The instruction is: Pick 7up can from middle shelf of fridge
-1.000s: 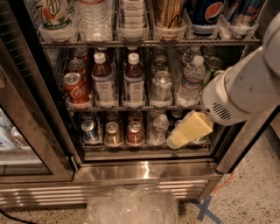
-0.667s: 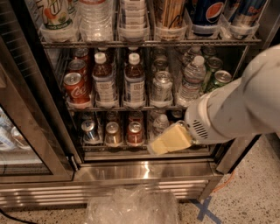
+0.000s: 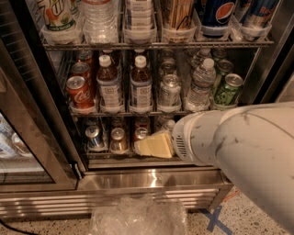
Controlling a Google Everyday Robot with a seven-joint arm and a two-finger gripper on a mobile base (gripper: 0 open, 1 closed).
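Observation:
The fridge (image 3: 151, 180) stands open in front of me. Its middle shelf (image 3: 119, 112) holds red cola cans (image 3: 79, 92) at the left, two white-capped brown bottles (image 3: 141, 85), a water bottle (image 3: 200, 86) and green cans (image 3: 228, 89) at the right. A can (image 3: 169, 92), silver-grey with a shiny top, stands upright between the brown bottles and the water bottle. My gripper (image 3: 149, 146), a cream-coloured piece on the thick white arm (image 3: 239, 147), is below that shelf, in front of the bottom rack. It holds nothing that I can see.
The bottom rack holds small cans (image 3: 118, 140). The top rack (image 3: 156, 45) carries big Pepsi containers (image 3: 216, 13) and bottles. The glass door (image 3: 27, 151) at the left is shut. A crumpled clear plastic bag (image 3: 138, 215) and a blue tape cross (image 3: 215, 220) lie on the floor.
The arm has swung left and down across the fridge front. The gripper has moved from the lower right to the middle of the bottom rack. The green cans now show.

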